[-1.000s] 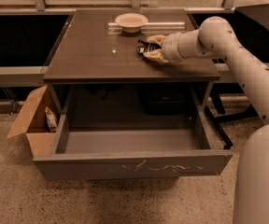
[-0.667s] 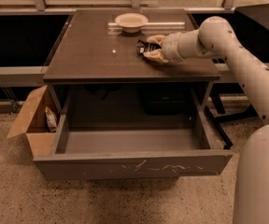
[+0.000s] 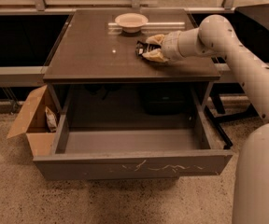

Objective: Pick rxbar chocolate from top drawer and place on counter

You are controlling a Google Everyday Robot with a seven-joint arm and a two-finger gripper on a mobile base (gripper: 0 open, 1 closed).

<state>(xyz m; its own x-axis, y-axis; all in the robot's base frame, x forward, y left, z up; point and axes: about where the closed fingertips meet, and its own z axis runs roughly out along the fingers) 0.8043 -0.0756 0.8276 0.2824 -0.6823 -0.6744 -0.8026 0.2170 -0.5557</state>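
Note:
The rxbar chocolate point(image 3: 141, 48), a small black wrapper, rests on the counter point(image 3: 97, 50) at its right middle. My gripper point(image 3: 148, 48) reaches in from the right, low over the counter, and its two pale fingers point(image 3: 155, 39) open around the bar. The top drawer point(image 3: 130, 164) is pulled fully out below the counter. Its grey inside shows a black object at the back, and its front panel is scratched.
A pale bowl point(image 3: 131, 21) stands at the counter's back middle, just behind the gripper. A brown cardboard box point(image 3: 31, 122) with a whitish snack bag point(image 3: 51, 118) sits on the speckled floor left of the drawer. A dark table point(image 3: 265, 10) stands at the far right.

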